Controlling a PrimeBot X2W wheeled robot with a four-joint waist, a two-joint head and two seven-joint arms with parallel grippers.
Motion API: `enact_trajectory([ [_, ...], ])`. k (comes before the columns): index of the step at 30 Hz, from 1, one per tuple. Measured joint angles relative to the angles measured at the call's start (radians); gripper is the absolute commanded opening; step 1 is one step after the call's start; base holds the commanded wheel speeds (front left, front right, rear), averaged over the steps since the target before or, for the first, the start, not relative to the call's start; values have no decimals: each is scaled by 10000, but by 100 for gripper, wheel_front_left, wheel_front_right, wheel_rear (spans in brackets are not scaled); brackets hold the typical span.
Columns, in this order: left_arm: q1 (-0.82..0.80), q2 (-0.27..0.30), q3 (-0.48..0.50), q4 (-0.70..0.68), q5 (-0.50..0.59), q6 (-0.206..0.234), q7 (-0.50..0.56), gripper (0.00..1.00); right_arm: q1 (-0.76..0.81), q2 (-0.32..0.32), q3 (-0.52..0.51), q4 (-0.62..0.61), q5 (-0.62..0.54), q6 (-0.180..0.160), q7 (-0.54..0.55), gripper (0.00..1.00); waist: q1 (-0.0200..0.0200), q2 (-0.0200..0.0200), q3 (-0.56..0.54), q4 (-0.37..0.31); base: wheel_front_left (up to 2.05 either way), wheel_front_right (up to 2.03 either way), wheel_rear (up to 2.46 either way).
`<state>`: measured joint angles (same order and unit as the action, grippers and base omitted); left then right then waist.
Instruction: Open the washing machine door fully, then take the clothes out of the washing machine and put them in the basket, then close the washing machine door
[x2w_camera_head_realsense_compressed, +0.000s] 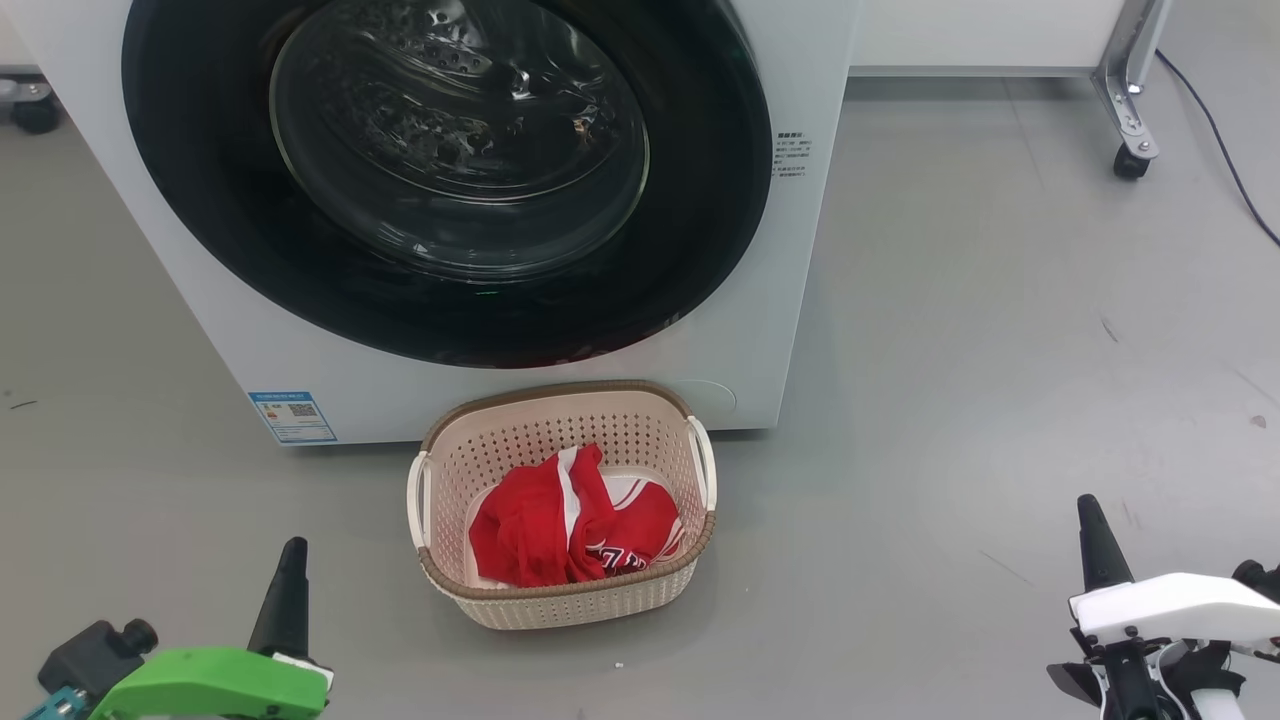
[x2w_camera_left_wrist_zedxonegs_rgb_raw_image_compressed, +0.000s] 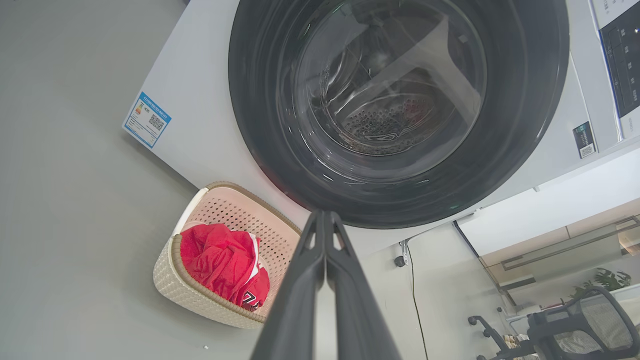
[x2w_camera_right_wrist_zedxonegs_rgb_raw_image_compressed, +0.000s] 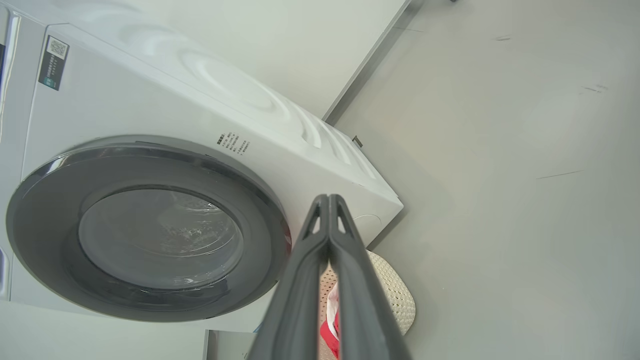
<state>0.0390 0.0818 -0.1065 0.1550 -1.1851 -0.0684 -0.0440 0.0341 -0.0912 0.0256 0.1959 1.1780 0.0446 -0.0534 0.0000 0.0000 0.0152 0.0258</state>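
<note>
**One jersey in one basket, door shut**

One white washing machine stands on the grey floor. Its single round black door lies flush against the front. Just in front of it, below the door, sits the one cream basket with two white handles. The one crumpled red jersey lies inside. There are two grippers, low and well apart from the basket. The left gripper and the right gripper each have both dark fingers pressed together, holding nothing.

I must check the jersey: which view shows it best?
Head view: it looks down into the basket, the jersey unobstructed. Left wrist view shows it aslant; right wrist view, a red sliver between the fingers.
</note>
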Motion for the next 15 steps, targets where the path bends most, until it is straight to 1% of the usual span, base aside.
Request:
enact_trajectory([
  [6, -113, 8, 130, 171, -798, -79, 140, 0, -118, 13, -169, 102, 750, 155, 180, 0, 0, 0, -19, -42, 0, 0, 0],
  [11, -198, 12, 244, 282, -1275, -88, 245, 0, -225, 36, -255, 184, 1264, 165, 322, 0, 0, 0, -31, -71, 0, 0, 0],
  [13, -205, 15, 316, 324, -1613, -167, 311, 0, -279, 38, -301, 211, 1499, 251, 395, 0, 0, 0, -38, -85, 0, 0, 0],
  [15, -230, 17, 370, 366, -1806, -173, 339, 0, -299, 42, -366, 255, 1772, 263, 426, 0, 0, 0, -44, -99, 0, 0, 0],
])
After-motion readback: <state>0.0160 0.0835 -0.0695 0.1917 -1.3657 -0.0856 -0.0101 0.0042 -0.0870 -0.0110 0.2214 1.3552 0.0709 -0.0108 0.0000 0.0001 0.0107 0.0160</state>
